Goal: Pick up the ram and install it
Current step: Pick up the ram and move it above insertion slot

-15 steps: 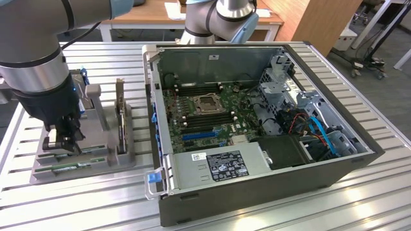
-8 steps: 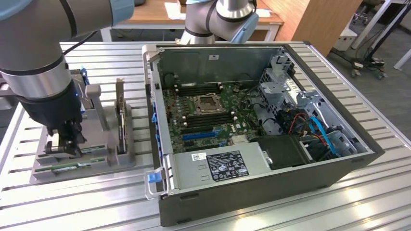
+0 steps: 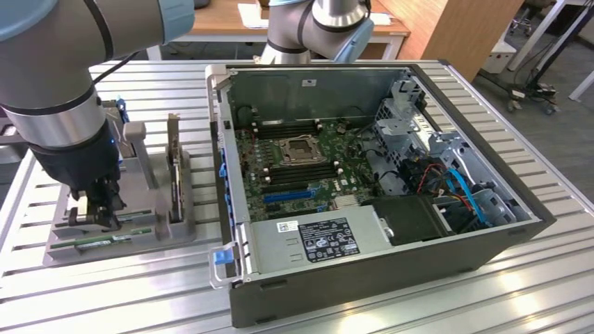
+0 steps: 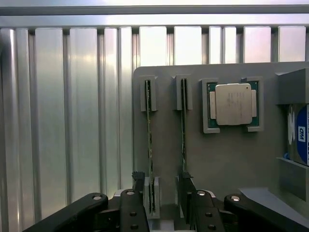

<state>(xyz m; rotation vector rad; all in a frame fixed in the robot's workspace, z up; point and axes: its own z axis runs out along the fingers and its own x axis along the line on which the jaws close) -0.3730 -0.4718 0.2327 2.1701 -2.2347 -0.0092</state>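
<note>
Two green ram sticks stand on edge in slots of a grey holder tray [image 4: 231,159]; the nearer ram [image 4: 148,135] runs between my fingertips, and the second ram [image 4: 183,125] runs under one finger [image 4: 187,193]. My gripper [image 4: 161,195] is open, low over the tray, its jaws on either side of the first stick without clamping it. In the exterior view my gripper [image 3: 100,214] hangs over the tray's near end, just above a ram stick [image 3: 93,242]. The open computer case [image 3: 371,278] lies to the exterior view's right, with black memory slots [image 3: 311,169] beside the processor socket.
A processor chip [image 4: 233,104] sits in a tray pocket, and a blue-labelled part [image 4: 300,137] lies at the tray's edge. A tall dark expansion card [image 3: 174,167] stands in the tray [image 3: 177,229] between my gripper and the case. Ribbed metal table [image 3: 111,292] all around.
</note>
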